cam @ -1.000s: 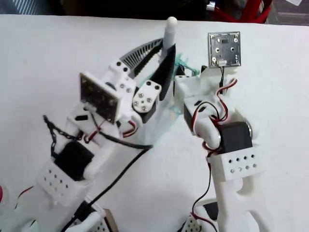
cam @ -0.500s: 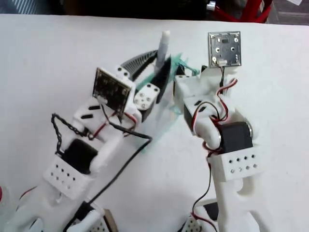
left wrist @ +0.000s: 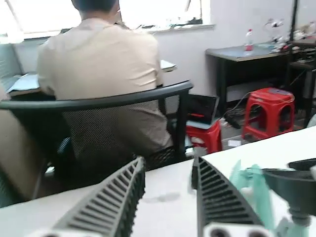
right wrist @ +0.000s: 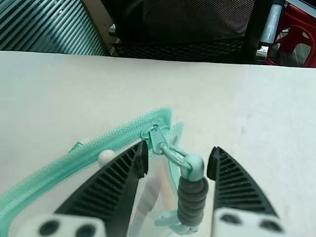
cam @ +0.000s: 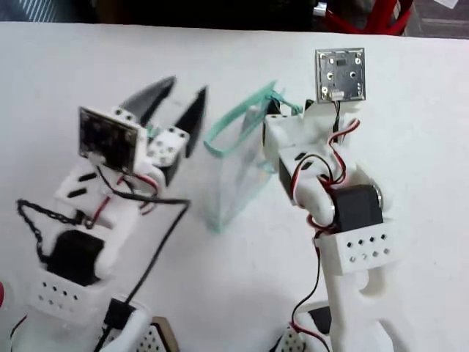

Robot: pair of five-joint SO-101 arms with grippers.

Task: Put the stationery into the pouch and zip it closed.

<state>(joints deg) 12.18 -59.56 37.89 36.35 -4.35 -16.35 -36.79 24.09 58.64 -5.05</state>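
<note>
Here: pouch gaping on the bench, both hands parted

The pouch (cam: 233, 172) stands on the white bench (cam: 429, 147) between the two arms, clear-walled with a teal zip band (right wrist: 94, 150) along its top. Seen from the high view, its mouth gapes in a long loop, so the zip is not closed. The right hand (right wrist: 178, 150) sits at the far end of the pouch, right over the zip. Its two black ribbed fingers (right wrist: 118, 182) are set moderately apart. Between them hangs the zip pull (right wrist: 191, 190), a grey ribbed tab on a teal link that runs up to the slider (right wrist: 157, 136). There is a gap on either side of the tab, and neither finger can be seen pressing on it. In the right wrist view, pale stick-like shapes show through the clear wall below the band; what they are cannot be told.

The left hand (cam: 185, 86) is off to the left of the pouch, near it but not touching. It is raised above the bench and points away from the arms' bases. Its fingers are spread wide with nothing between them. The left wrist view shows the teal edge of the pouch just past one of those fingers, with a dark finger of the right hand beside it.
</note>
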